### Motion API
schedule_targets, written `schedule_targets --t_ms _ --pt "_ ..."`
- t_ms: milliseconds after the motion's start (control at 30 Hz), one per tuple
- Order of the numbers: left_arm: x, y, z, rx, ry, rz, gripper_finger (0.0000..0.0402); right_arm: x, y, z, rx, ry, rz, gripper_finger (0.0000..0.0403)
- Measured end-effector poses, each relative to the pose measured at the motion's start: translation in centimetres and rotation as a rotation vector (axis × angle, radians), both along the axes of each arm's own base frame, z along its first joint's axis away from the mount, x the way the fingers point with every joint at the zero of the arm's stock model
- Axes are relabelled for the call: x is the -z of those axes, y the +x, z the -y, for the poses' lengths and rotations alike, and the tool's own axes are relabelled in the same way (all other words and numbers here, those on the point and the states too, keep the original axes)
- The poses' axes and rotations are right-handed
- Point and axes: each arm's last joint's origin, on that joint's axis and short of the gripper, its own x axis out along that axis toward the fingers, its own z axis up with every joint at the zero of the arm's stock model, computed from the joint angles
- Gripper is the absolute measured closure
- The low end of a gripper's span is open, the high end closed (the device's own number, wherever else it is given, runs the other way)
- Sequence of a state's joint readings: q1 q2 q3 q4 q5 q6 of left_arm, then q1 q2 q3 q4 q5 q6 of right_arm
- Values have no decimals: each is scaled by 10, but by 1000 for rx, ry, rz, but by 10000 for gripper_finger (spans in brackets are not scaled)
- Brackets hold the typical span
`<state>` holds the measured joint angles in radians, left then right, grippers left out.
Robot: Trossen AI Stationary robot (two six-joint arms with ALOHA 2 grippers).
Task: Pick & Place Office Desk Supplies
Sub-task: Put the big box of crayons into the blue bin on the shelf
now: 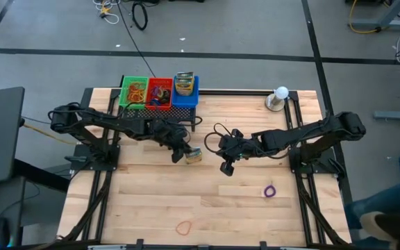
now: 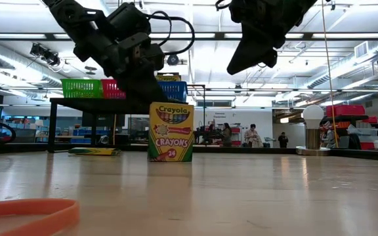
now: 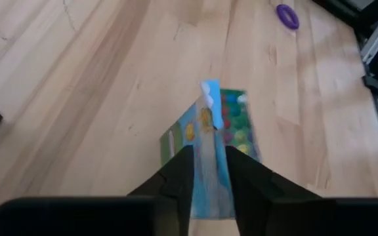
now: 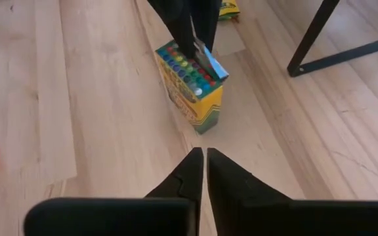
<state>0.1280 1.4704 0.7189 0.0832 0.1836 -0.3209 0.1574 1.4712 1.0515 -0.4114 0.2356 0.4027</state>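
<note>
Green bin (image 1: 133, 92) holding rubber bands (image 1: 137, 93). Crayon box (image 2: 170, 131) upright on table (image 1: 151, 194), flap loosely between left gripper (image 3: 210, 164) fingers. Right gripper (image 4: 205, 172) clenched, empty, nearby.

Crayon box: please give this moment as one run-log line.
yellow-green Crayola crayon box: upright on wooden table | left gripper: at its open flap | right gripper: shut, empty

Yellow-and-green crayon box (image 2: 170, 132) on the pale wood-grain table (image 1: 144, 194)

Its open top shows multicoloured crayon tips; an orange band (image 1: 184, 227) and a purple band (image 1: 270, 190) lie there, with green, red and blue bins (image 1: 160, 92).
</note>
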Motion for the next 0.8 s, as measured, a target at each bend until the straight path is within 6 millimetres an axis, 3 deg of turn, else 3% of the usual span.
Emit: schedule_targets --t_ms 267,500,667,800 --pt "-1 0 1 -7 -15 5 254 0 0 0 2 2 1 371" --pt "-18 -4 1 -12 -6 78 209 -2 3 1 -6 -5 33 371" --pt "-36 -13 -4 -42 -1 133 199 -3 3 1 -9 -5 41 371" --pt "-47 -24 -8 -110 31 139 220 -4 5 3 -42 36 52 371"
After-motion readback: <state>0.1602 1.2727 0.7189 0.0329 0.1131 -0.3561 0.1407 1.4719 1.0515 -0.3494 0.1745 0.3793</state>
